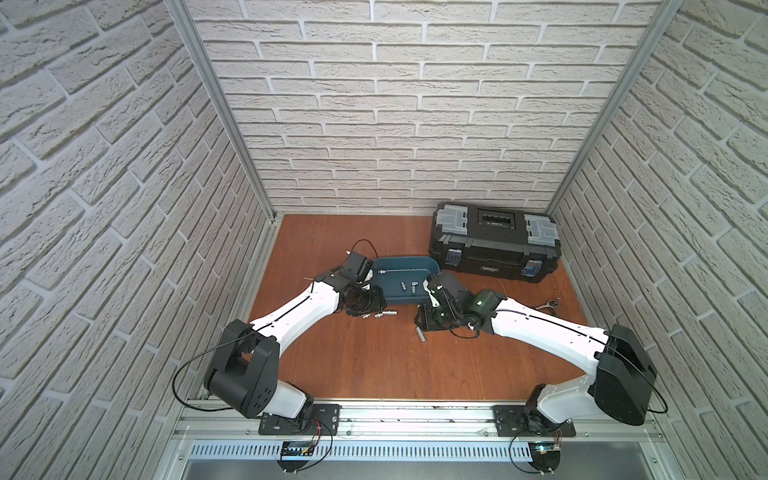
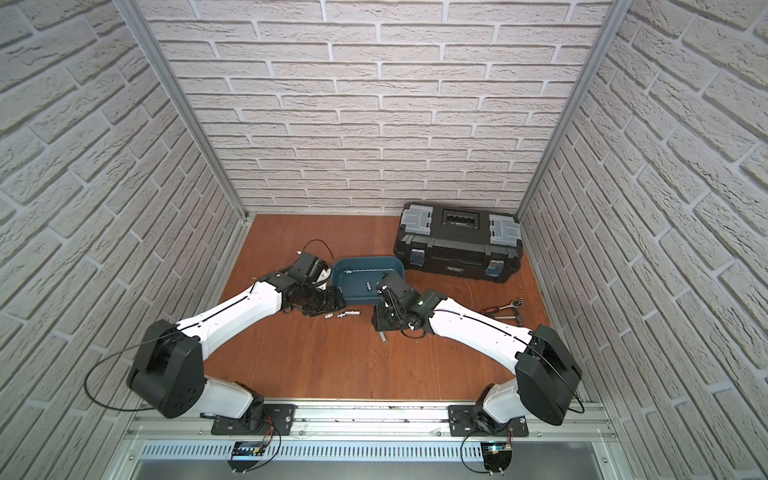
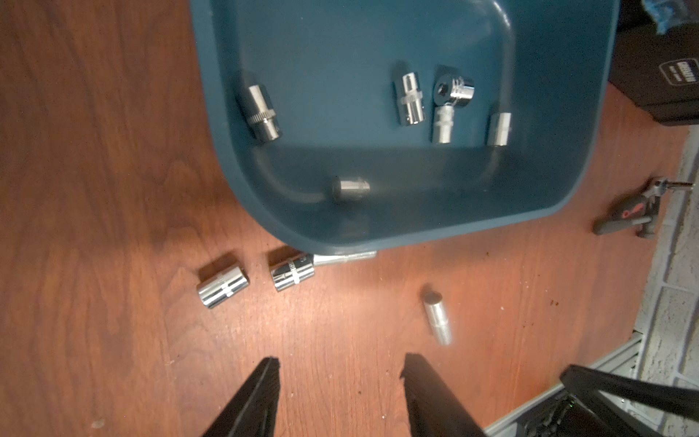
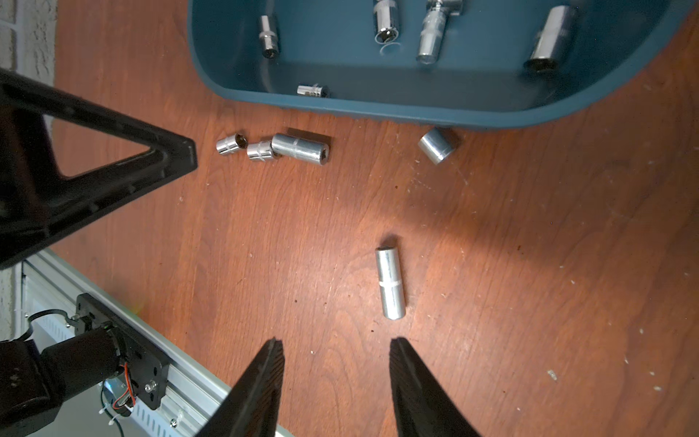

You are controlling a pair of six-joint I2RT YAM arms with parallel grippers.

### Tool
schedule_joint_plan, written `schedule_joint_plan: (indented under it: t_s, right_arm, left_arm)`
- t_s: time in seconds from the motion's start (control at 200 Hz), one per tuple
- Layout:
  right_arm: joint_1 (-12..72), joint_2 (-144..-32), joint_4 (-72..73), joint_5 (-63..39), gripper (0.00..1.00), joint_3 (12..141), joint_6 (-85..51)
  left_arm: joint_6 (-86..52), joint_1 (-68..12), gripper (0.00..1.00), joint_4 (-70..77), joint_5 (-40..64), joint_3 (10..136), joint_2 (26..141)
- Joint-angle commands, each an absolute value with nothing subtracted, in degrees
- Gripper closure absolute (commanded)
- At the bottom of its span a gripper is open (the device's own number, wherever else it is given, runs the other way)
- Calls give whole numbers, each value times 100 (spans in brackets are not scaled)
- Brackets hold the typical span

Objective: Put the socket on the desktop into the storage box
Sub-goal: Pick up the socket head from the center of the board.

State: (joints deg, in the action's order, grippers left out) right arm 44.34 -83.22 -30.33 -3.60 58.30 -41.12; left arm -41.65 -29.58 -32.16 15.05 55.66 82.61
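The left gripper [image 3: 340, 363] hung over the desktop [image 1: 353, 365], a reddish-brown wood-grain board. Its tapered black jaws were parted about halfway with nothing between them. Just below it in the frame, a stubby socket [image 3: 223, 286] of bright chrome lay on its side. A banded socket [image 3: 292, 273] lay beside it, and a longer socket [image 4: 300, 148] touched that one's end. Above them sat the storage box [image 1: 407, 262], a shallow teal plastic tub with rounded corners. Several chrome sockets [image 3: 408, 99] lay on its smooth floor. Below its right end a slim deep socket [image 1: 420, 334], a silver cylinder with a thin knurled ring, lay alone on the board. The right gripper [image 4: 336, 344] hung near it, its ribbed jaws likewise half apart and empty. At upper right stood a black toolbox [image 1: 494, 245] with grey latches, and a ratchet [image 2: 505, 306] lay below it.
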Motion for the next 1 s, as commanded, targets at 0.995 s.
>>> schedule_joint_plan:
  t_s: [0.995]
  right_arm:
    - [4733, -9426, -3599, 26, 57, 6195, -4085]
  left_arm:
    - [-4695, -3147, 42, -2672, 1865, 3914, 7114]
